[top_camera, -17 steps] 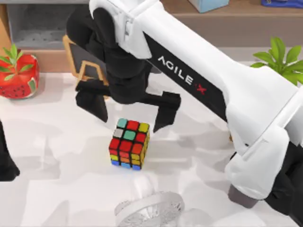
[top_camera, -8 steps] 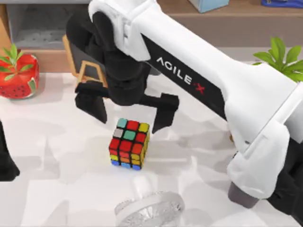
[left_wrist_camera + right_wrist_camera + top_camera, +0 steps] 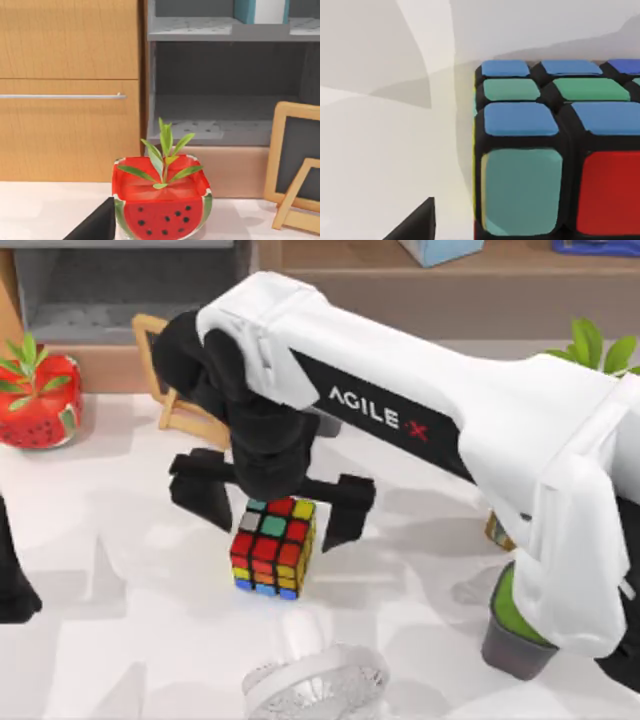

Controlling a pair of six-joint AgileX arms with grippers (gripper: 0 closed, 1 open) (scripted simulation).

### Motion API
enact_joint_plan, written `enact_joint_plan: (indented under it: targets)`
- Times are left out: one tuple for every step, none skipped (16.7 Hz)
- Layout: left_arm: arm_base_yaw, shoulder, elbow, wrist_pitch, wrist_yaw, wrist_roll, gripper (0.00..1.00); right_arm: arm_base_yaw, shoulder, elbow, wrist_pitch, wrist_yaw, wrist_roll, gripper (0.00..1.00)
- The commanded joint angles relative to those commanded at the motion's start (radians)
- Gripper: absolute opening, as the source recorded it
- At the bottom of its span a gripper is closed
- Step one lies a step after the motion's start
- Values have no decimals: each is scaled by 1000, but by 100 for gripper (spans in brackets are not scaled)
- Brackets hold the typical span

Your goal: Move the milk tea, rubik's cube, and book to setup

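Note:
The rubik's cube (image 3: pixel 272 550) sits on the white table, left of centre, black-edged with red, teal, yellow and orange stickers on top. My right gripper (image 3: pixel 278 510) hangs over its far side, open, with one black finger (image 3: pixel 205 498) left of the cube and the other (image 3: pixel 350 515) right of it; neither visibly touches it. Close up in the right wrist view, the cube (image 3: pixel 555 150) shows blue, green, teal and red stickers, with a fingertip (image 3: pixel 415 222) beside it. The milk tea and the book are out of view. My left arm (image 3: pixel 10 570) is parked at the table's left edge.
A watermelon-patterned plant pot (image 3: pixel 38 400) stands at the far left, a small framed chalkboard (image 3: pixel 175 400) behind the gripper, a white fan (image 3: pixel 315 680) at the front. A grey cup with a green top (image 3: pixel 510 635) sits under my right arm. A leafy plant (image 3: pixel 595 365) is at the right, with shelves behind.
My right gripper has come down and forward, so its open fingers now straddle the cube's far side. The cube has not moved.

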Motion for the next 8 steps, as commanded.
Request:
enact_joint_plan:
  targets:
    - [0, 0, 0, 0, 0, 0, 100, 0, -6, -23, 20, 0, 1, 100]
    - [0, 0, 0, 0, 0, 0, 100, 1, -10, -36, 31, 0, 1, 100]
    - [0, 0, 0, 0, 0, 0, 100, 1, -10, -38, 33, 0, 1, 100]
    - [0, 0, 0, 0, 0, 0, 100, 1, -10, -38, 33, 0, 1, 100]
    - [0, 0, 0, 0, 0, 0, 100, 1, -10, -38, 33, 0, 1, 100]
    - [0, 0, 0, 0, 0, 0, 100, 1, -10, -38, 33, 0, 1, 100]
    - [0, 0, 0, 0, 0, 0, 100, 1, -10, -38, 33, 0, 1, 92]
    - [0, 0, 0, 0, 0, 0, 100, 1, -10, -38, 33, 0, 1, 85]
